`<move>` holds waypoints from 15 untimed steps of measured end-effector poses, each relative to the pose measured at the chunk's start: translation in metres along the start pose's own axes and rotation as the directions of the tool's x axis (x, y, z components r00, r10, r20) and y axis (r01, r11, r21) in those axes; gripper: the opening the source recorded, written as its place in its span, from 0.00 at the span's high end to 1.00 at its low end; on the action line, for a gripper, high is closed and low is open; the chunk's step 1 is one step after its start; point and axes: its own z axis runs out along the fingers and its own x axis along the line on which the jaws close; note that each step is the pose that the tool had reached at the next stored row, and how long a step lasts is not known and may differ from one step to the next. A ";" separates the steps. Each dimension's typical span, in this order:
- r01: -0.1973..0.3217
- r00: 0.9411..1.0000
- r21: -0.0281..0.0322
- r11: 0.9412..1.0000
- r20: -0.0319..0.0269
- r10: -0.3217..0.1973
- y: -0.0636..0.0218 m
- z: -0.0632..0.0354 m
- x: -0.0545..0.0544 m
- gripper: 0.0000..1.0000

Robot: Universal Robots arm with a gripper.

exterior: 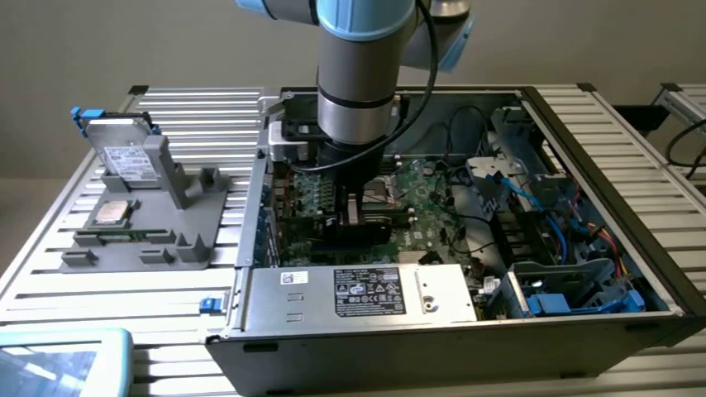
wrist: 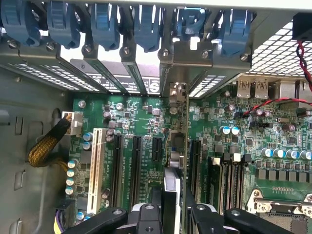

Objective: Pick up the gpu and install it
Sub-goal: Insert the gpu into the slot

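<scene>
Jaws of the gripper [wrist: 174,214] clamp the gpu [wrist: 172,184] edge-on over the motherboard [wrist: 141,117], near the rear wall of the case [exterior: 441,356]. Slight tilt could make it miss the slot [wrist: 195,161] or snag that wall; pressing then might bend the board.

You have one computer case [exterior: 441,347] with one arm [exterior: 359,66] reaching into it. Inside the case you count one motherboard [wrist: 141,114], one gpu [wrist: 181,146] standing edge-on, one white slot [wrist: 97,165], six blue clips [wrist: 146,24] along the case's rear wall and one yellow-sleeved cable bundle [wrist: 44,148]. Beside the case, on the exterior view's left, one grey holder [exterior: 132,258] carries one silver drive [exterior: 124,153] and one square chip [exterior: 114,212].
</scene>
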 end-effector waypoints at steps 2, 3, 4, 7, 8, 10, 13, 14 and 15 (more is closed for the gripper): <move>0.000 1.000 0.001 1.000 0.000 0.000 0.0001 0.0000 0.000 0.73; 0.000 1.000 0.001 1.000 0.000 0.000 0.0001 -0.0001 0.000 0.73; 0.000 1.000 0.001 1.000 0.000 0.000 0.0002 -0.0002 0.000 0.73; 0.000 1.000 0.001 1.000 0.000 0.000 0.0002 -0.0006 0.000 0.73; 0.000 1.000 0.000 1.000 0.000 0.000 0.0003 -0.0014 0.000 0.73; 0.000 1.000 0.001 1.000 0.000 0.000 0.0004 -0.0025 0.000 0.73; 0.000 1.000 0.001 1.000 0.000 0.000 0.0003 -0.0026 0.000 0.73; 0.000 1.000 0.001 1.000 0.000 0.000 0.0003 -0.0027 0.000 0.73; 0.000 1.000 0.001 1.000 0.000 0.000 0.0003 -0.0027 0.000 0.73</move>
